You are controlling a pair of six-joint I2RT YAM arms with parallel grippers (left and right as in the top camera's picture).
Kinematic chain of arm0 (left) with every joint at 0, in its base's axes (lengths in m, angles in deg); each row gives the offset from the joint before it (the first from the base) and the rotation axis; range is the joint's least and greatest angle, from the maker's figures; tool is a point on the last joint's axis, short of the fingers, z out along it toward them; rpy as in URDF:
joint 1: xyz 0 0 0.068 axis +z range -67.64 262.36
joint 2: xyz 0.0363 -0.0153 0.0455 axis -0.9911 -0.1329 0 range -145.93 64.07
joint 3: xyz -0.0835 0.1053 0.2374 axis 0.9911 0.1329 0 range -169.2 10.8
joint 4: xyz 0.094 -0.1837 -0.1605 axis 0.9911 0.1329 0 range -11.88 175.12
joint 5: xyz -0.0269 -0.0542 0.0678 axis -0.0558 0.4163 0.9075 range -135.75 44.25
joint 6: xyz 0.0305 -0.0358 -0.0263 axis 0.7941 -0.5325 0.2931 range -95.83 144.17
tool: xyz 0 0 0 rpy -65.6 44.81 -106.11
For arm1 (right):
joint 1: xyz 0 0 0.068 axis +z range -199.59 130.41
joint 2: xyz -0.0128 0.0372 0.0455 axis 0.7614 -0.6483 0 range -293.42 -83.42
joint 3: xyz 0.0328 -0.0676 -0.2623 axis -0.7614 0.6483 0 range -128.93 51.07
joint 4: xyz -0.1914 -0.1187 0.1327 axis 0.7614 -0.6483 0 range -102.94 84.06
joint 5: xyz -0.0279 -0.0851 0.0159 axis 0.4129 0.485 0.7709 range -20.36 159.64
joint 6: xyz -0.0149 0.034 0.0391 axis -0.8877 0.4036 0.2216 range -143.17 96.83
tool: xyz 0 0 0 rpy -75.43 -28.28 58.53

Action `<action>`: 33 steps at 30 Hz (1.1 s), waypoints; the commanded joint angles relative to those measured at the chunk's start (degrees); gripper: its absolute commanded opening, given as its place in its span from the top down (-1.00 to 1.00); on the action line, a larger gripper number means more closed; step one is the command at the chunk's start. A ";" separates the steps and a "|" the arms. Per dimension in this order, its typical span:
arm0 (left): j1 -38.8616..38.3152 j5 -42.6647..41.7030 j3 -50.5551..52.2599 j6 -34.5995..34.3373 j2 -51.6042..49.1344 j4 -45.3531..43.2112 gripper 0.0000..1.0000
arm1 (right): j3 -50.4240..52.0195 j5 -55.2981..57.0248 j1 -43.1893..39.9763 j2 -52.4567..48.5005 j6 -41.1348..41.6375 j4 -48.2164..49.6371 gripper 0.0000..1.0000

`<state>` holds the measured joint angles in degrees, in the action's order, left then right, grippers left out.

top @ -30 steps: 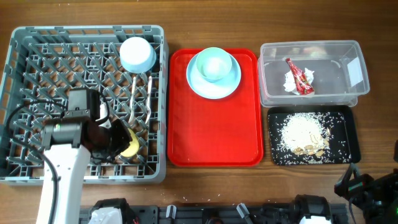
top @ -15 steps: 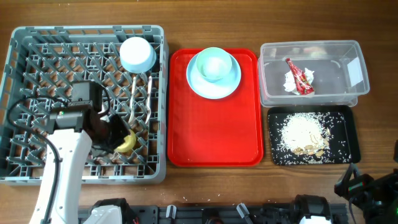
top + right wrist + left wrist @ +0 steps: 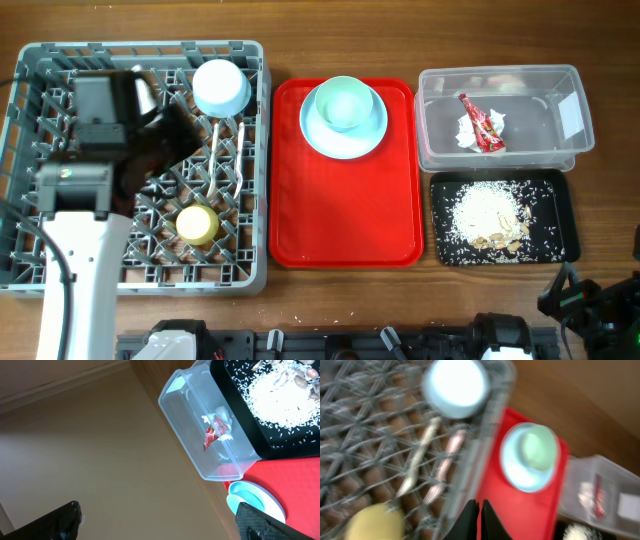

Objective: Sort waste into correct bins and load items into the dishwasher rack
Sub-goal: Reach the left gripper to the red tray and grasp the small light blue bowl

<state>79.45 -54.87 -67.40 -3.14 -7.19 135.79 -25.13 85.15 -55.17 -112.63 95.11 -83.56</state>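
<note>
Left arm over the dishwasher rack (image 3: 30, 62), which fills the left side of the tabletop (image 3: 300, 292). Left claw (image 3: 480, 510): clenched, the two tips pressed together with nothing between them. In the left wrist view the tips sit above the rack's right wall, near where it meets the red tray (image 3: 345, 220). That view is motion-blurred.

In the rack:
- yellow-green cup (image 3: 197, 223), lower middle, apart from the claw;
- light blue bowl (image 3: 221, 88), back right corner;
- white spoon (image 3: 214, 152) and white fork (image 3: 240, 165), side by side along the right side, between bowl and cup.

On the red tray, just right of the rack: light blue plate (image 3: 318, 138) at the far end, with a pale mint bowl (image 3: 345, 103) sitting on it. Neither is in the rack.

Right of the tray:
- clear tub (image 3: 535, 125) at the back, holding the red wrapper (image 3: 481, 124), which touches the crumpled napkin (image 3: 466, 131);
- black tray (image 3: 560, 205) just in front of the tub, holding the rice scraps (image 3: 490, 215) with beige bits at the near edge of the heap.

Right claw (image 3: 157, 510): released, fingers spread wide, empty. It is high over the near right corner of the tabletop, well apart from everything, and its camera looks toward the tub and black tray.
</note>
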 commanded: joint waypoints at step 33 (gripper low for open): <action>-37.46 25.00 -44.72 11.89 -65.94 -4.63 0.37 | 0.15 0.55 -0.17 0.17 0.42 -0.07 -1.00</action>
<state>42.51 -39.84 -110.59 7.66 -70.58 131.79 -25.13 85.15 -55.17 -112.66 95.11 -83.54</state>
